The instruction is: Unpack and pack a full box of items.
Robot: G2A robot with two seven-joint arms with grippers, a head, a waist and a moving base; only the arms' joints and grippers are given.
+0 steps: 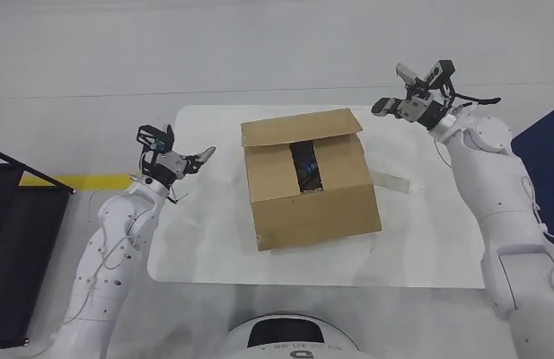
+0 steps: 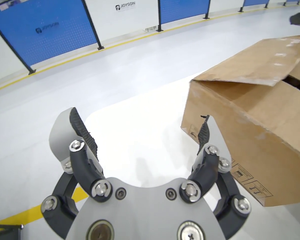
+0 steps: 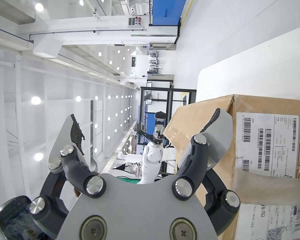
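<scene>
Left gripper (image 1: pixel 200 159) (image 2: pixel 140 116): positioned at the left edge of the bench (image 1: pixel 205 242), towards the far left corner. Fingers spread wide, nothing between them. Clear of the box.

Cardboard box (image 1: pixel 312 193) (image 2: pixel 252 116) (image 3: pixel 240 103): standing at the centre of the bench, turned slightly off square to the edges. Top flaps folded inward but not meeting; far flap raised a little. Dark contents (image 1: pixel 306 166) visible through the gap; type cannot be determined.

Clear plastic packet (image 1: pixel 395 179): lying flat on the bench just beside the box, on the right-edge side.

Right gripper (image 1: pixel 389 106) (image 3: pixel 145 115): positioned above the far right corner of the bench, fingers spread apart and empty, not touching the box.
</scene>
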